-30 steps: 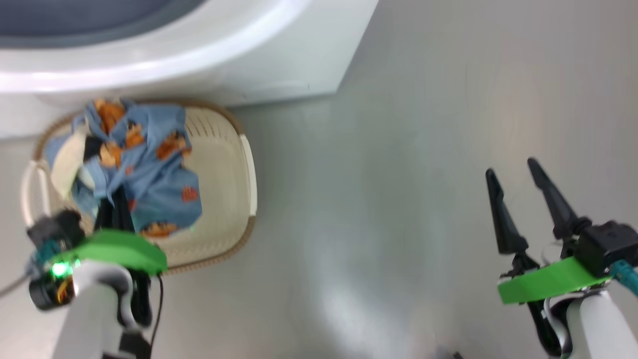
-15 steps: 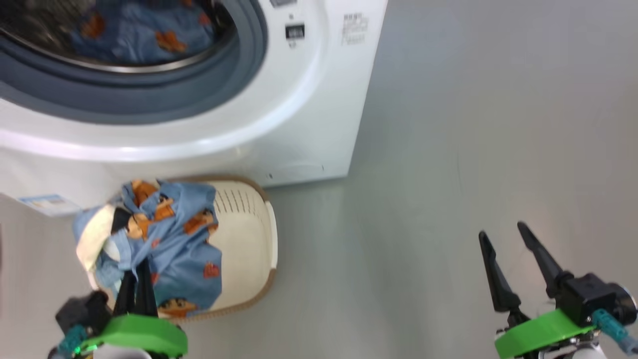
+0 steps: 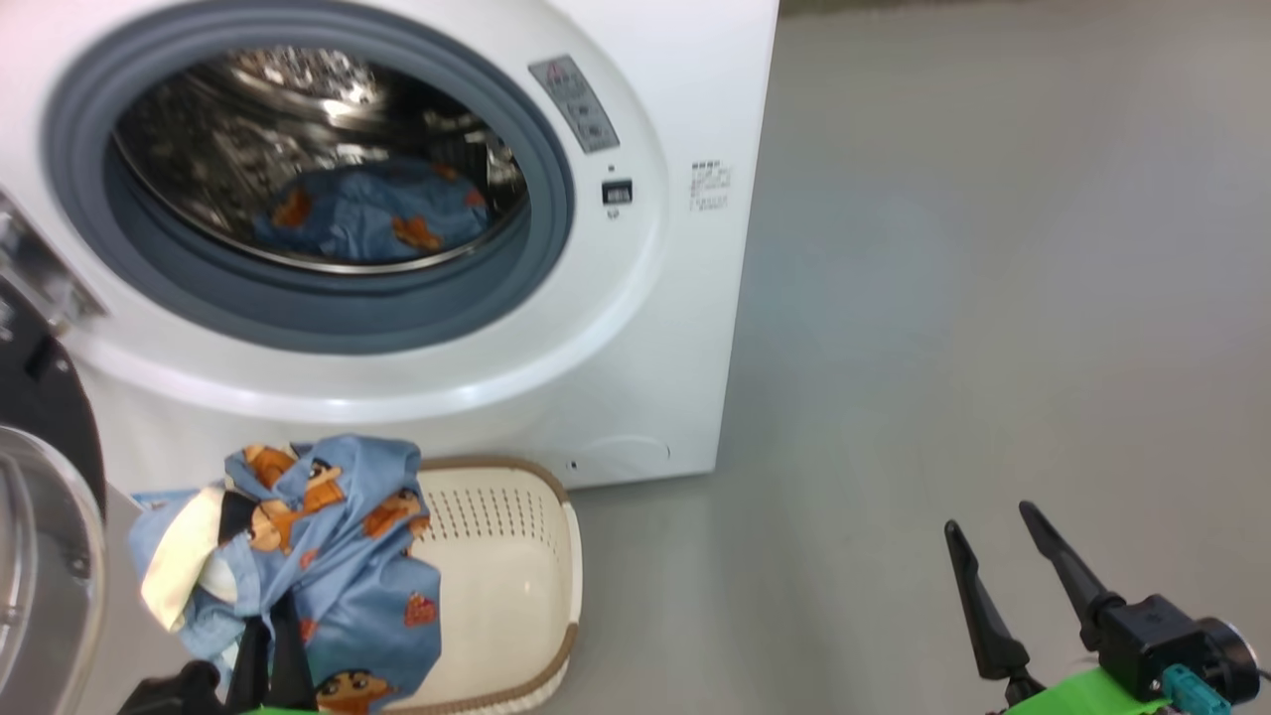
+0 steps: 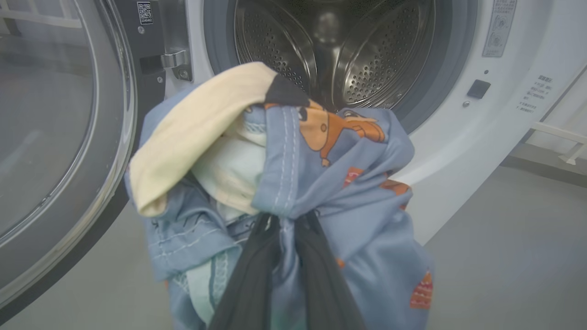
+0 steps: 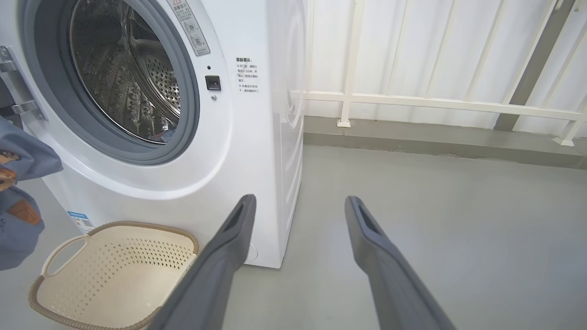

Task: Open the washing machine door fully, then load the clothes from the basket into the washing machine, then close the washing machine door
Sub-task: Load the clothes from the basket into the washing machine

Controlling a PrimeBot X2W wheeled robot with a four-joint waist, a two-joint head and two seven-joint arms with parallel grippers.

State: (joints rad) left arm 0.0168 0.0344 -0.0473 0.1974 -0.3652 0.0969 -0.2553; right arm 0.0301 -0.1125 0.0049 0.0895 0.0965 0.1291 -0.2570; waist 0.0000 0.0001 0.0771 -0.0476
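Nearest in, the left gripper [image 4: 290, 221] is pinched almost shut on a gathered fold of the clothes [image 4: 293, 151], and the blue cartoon-print bundle hangs from that one pinch, with a cream lining turned outward on its left side. In the head view the bundle drapes in front of the left part of the basket [image 3: 568, 556], and the right wrist view shows the basket's inside bare, so this looks like the last load. The right gripper [image 3: 988, 517] stands wide open with nothing in it, low over the grey floor [image 3: 943, 298] and well apart from the work. Beyond the bundle the washing machine [image 3: 675, 328] has its round opening exposed, and the washing machine door [image 4: 46, 114] is swung out to the left. A piece of the same blue cloth lies at the bottom of the steel drum [image 4: 330, 46]. The step in hand appears to be loading, with door closing yet to come. The next move probably calls for raising the bundle above the lower lip of the grey gasket [image 3: 556, 199], carrying it forward into the drum and only then releasing. The door's glass and the hinge bracket [image 4: 174, 59] sit just beside the cloth on the left, so trailing fabric could catch there or on the lip. To the right the floor lies open as far as the white railing [image 5: 412, 101].
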